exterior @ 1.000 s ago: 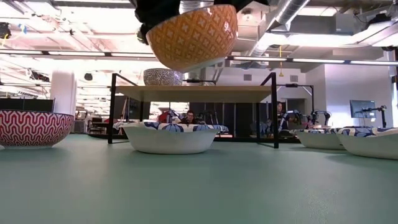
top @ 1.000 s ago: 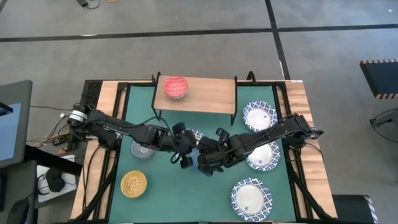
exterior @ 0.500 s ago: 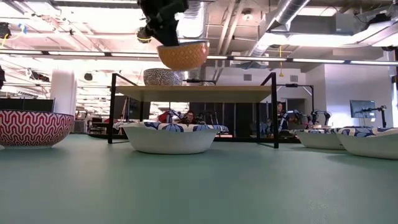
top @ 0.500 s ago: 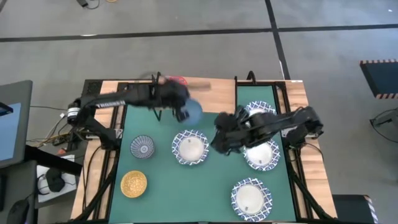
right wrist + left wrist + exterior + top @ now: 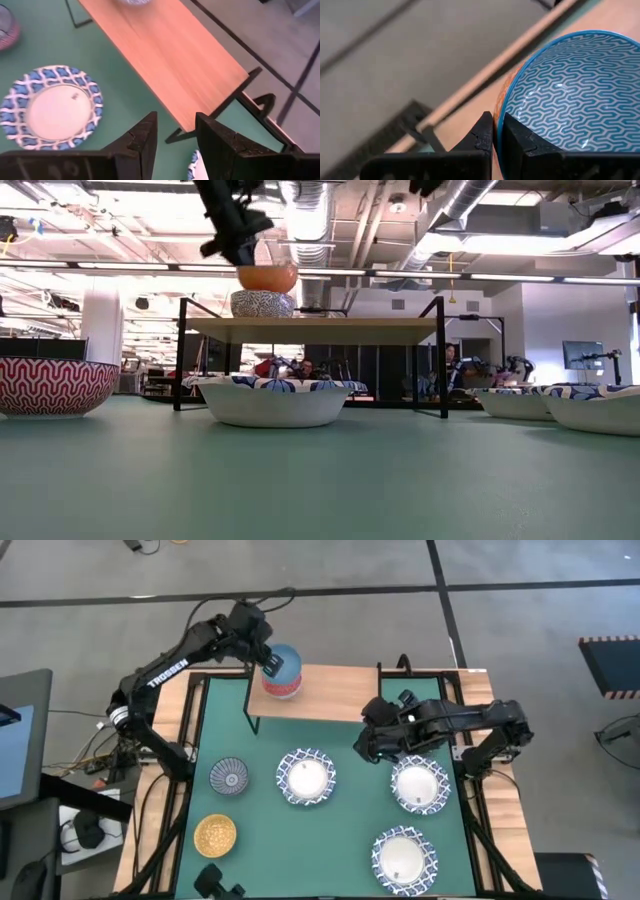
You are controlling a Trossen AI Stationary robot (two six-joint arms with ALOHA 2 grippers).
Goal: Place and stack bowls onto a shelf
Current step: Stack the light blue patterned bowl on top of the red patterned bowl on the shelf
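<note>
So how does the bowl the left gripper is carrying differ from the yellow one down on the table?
The light blue bowl is clamped by its rim in the left gripper, just above the red bowl on the shelf; the yellow bowl sits free on the green table. The blue one has a blue wave-patterned inside and orange outside; the other is yellow inside. Both are small round bowls.

The shelf [image 5: 330, 692] stands at the surface's [image 5: 330, 830] far edge. One small bowl sits at the shelf's left end [image 5: 282, 680]; six bowls lie before the shelf.
</note>
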